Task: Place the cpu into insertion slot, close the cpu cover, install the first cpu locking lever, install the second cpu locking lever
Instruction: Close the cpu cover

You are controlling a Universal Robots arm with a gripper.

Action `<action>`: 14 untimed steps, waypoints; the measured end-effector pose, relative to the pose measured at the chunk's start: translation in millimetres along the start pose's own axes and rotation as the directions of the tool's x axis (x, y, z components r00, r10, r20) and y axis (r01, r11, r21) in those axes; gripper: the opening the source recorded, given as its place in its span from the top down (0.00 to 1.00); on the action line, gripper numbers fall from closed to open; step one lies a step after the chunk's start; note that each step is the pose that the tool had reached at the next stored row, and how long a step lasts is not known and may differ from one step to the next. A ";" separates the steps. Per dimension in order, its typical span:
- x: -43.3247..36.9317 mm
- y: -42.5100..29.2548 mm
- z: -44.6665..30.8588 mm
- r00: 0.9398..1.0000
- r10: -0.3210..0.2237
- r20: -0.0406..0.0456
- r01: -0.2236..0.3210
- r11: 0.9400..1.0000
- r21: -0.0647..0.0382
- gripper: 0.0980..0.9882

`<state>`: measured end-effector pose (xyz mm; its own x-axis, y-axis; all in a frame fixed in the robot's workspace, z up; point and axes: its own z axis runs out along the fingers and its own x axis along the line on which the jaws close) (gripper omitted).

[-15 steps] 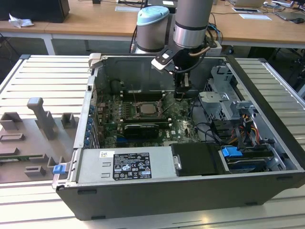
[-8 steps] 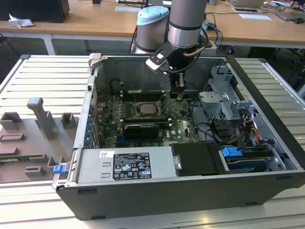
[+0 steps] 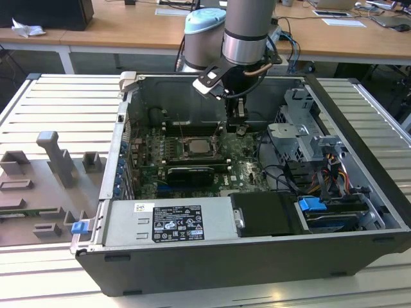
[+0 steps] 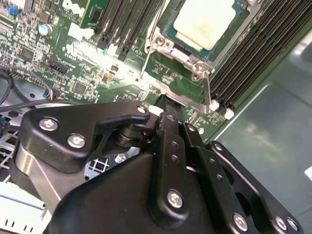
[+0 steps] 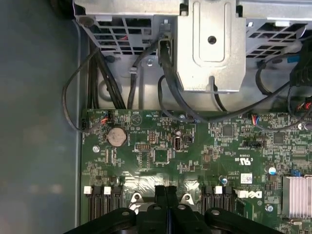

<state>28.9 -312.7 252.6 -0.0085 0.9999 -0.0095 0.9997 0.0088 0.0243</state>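
Note:
The cpu [image 4: 204, 20], a pale square chip, lies in the insertion slot [image 3: 207, 156] on the green motherboard; it also shows in the exterior view as the cpu [image 3: 196, 147]. The grey cpu cover [image 4: 187, 52] stands open at the side of the socket. A thin wire locking lever [image 4: 148, 52] runs along one side of the socket, and another lever [image 4: 207, 90] runs along the side nearest me. My gripper [image 3: 239, 126] hangs just to the exterior view's right of the socket with its black fingers [image 5: 165, 194] pressed together, empty, tips close to the socket's edge [image 4: 165, 105].
The open computer case [image 3: 212, 269] has tall walls all round. Black memory slots [image 4: 253, 53] flank the socket. A metal drive cage [image 3: 302, 138] with cables stands at the exterior view's right, the power supply [image 3: 170, 221] in front. Grey fixtures [image 3: 61, 160] sit on the table outside.

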 end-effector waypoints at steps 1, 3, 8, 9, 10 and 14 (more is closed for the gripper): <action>0.1 -4.2 0.9 1.000 0.000 0.000 0.000 1.000 0.000 0.99; 0.1 -10.4 1.7 1.000 0.000 0.000 0.000 1.000 0.000 0.99; 0.5 -25.0 12.7 1.000 0.000 0.000 0.000 1.000 0.000 0.99; 0.5 -26.1 16.3 1.000 0.000 0.000 0.000 1.000 0.000 0.99; 0.5 -26.9 17.9 1.000 0.000 0.000 0.000 1.000 0.000 0.99; 0.7 -37.9 22.5 1.000 0.000 0.000 0.000 1.000 0.000 0.99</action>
<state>-8.5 -312.5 229.2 -0.0088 0.9999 -0.0096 0.9997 0.0090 0.0243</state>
